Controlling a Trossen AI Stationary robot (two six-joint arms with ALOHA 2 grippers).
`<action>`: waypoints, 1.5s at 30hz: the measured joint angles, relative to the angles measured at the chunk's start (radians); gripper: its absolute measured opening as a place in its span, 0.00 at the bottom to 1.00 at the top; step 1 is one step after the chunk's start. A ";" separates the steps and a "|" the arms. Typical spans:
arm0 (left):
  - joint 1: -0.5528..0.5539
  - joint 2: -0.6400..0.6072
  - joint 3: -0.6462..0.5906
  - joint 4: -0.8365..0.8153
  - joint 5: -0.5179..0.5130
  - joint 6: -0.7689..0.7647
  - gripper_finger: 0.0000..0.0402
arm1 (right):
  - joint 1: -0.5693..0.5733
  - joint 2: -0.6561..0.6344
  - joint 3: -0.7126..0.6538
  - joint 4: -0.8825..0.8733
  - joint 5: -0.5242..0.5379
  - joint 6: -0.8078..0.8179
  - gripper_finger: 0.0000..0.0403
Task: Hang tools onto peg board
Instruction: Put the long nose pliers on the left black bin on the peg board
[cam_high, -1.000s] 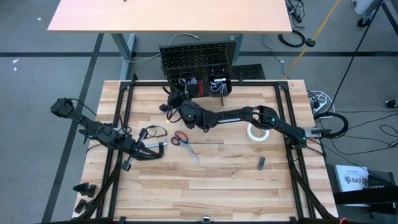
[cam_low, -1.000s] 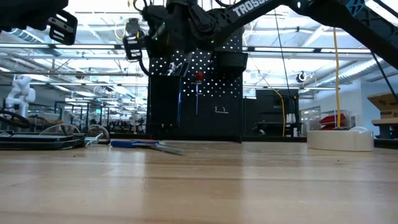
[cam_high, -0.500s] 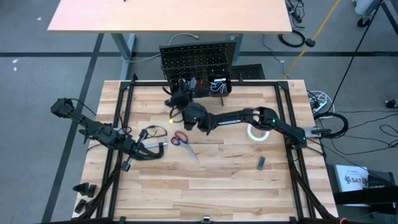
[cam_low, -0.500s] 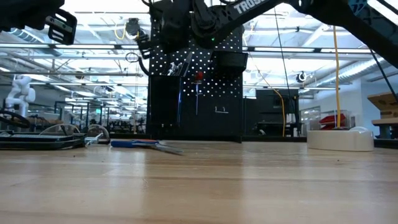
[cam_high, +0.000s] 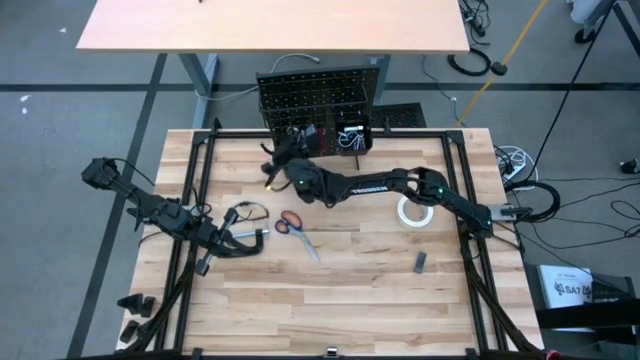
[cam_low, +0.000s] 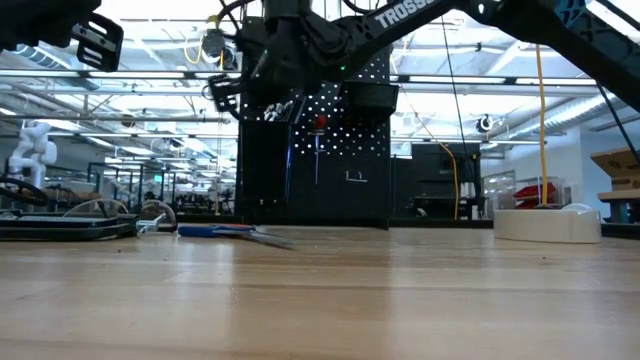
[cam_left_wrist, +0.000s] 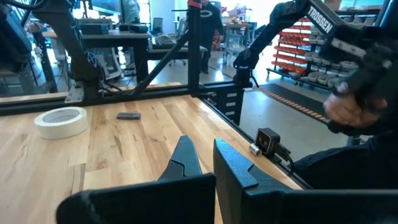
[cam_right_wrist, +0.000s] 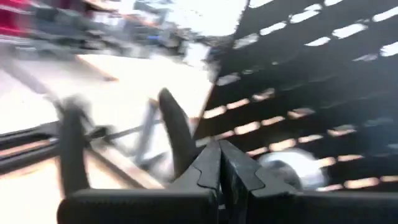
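Up at the far edge of the bench (cam_high: 340, 270), the right end effector (cam_high: 278, 158) hangs just in front of the peg board (cam_high: 315, 95), at its left part, its fingers pressed together; whether anything is pinched between them cannot be told. From its wrist camera the perforated panel (cam_right_wrist: 323, 81) fills the space just beyond the closed fingertips. The board stands upright across the bench's far edge. The left end effector (cam_high: 239, 252) hangs well above the bench's left half, shut as well, empty in its own wrist view. Red-handled scissors (cam_high: 291, 223) lie flat just to its right, long axis running diagonally, blades pointing toward the near right. A white tape roll (cam_high: 414, 213) lies flat under the right arm, well apart from both end effectors. A small dark piece (cam_high: 421, 262) lies nearer the front right.
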 joint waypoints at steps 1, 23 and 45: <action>0.000 0.000 0.000 0.001 0.000 0.000 0.00 | 0.001 0.000 0.000 -0.032 -0.048 0.045 0.00; 0.000 0.000 0.000 0.008 0.005 -0.001 0.00 | 0.102 -0.264 0.001 -0.575 -0.325 0.353 0.00; 0.000 0.000 0.000 0.016 0.008 0.006 0.00 | 0.024 -0.061 0.000 -0.269 -0.439 0.262 0.00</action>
